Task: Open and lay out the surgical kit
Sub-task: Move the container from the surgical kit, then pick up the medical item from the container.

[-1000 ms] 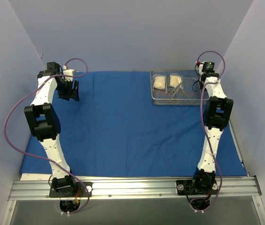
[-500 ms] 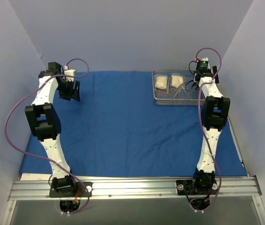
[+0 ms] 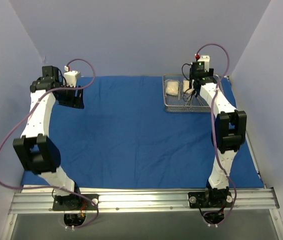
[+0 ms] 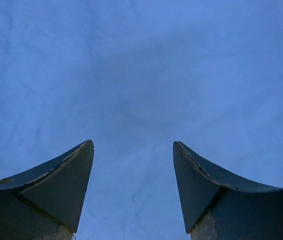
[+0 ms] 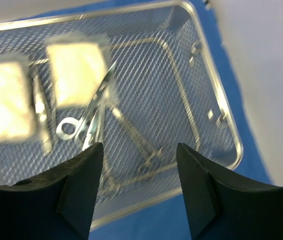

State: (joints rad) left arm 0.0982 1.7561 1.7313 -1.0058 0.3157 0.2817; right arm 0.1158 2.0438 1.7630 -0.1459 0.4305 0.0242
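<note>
Covering the counter [image 3: 36, 189]: the blue cloth wrap [image 3: 126, 130] lies opened out flat, from the near edge to the far wall.
Tray: the wire-mesh steel tray [image 3: 174, 108] sits on the wrap at the far right, level and upright.
Gauze: two white gauze packets lie side by side in the left half of the tray, the left packet [image 3: 172, 89] and the right packet [image 3: 187, 86]; in the right wrist view both are blurred.
Instruments: a scissor-handled clamp [image 5: 88, 122] lies slanted on the mesh, its tip touching the right packet [image 5: 78, 67]; a second thin instrument [image 5: 136, 137] lies just right of it; tweezers [image 5: 41, 112] lie between the two packets.
Right arm [image 3: 227, 132]: reaches to the far right, wrist above the tray.
Right jaws: spread apart with nothing between them, hanging over the near part of the tray's mesh [image 5: 171, 75]; one finger [image 5: 76, 185] shows on each side of the instruments.
Left arm [image 3: 36, 117]: reaches to the far left corner of the wrap, well apart from the tray.
Left jaws: spread apart and empty, with only bare blue cloth [image 4: 141, 75] beneath the fingers [image 4: 56, 185].
</note>
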